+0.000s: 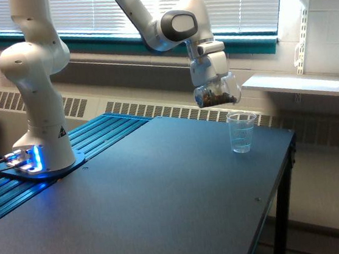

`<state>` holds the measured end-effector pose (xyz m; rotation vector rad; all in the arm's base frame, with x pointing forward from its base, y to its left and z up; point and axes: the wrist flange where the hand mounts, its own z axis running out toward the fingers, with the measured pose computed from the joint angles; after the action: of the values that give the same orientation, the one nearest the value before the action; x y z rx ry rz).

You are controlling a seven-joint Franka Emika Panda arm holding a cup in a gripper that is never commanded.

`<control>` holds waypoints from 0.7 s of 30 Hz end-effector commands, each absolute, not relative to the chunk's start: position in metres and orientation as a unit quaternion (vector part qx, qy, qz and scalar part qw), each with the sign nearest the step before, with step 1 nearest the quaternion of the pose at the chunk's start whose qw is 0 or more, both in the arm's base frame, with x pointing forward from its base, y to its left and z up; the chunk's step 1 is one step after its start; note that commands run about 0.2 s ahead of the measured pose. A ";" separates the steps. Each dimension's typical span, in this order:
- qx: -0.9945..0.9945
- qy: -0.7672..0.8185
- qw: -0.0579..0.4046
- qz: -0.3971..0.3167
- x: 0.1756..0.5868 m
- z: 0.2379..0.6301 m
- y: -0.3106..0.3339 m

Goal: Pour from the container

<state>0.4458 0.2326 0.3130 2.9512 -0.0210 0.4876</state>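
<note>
My gripper (213, 84) is shut on the container (217, 92), a clear rounded tumbler tipped on its side with its mouth toward the exterior view's right. Dark brown bits lie along its lower wall. It hangs in the air above and slightly to the exterior view's left of a narrower tapered clear cup (242, 132), which stands upright near the table's far right corner. Nothing is seen falling between them.
The dark table (166, 201) ends in an edge on the exterior view's right, close behind the standing cup. The arm's white base (42, 141) rises at the left on blue ribbed rails. A white shelf (299, 84) and a window with blinds sit behind.
</note>
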 end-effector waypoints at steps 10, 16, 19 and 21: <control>0.984 -0.005 0.085 0.159 0.447 0.307 0.254; 0.984 -0.009 0.089 0.157 0.448 0.305 0.257; 0.983 -0.008 0.093 0.156 0.449 0.305 0.257; 0.983 -0.009 0.093 0.155 0.449 0.304 0.258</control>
<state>0.4474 0.2523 0.3005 2.9248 -0.0099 0.4452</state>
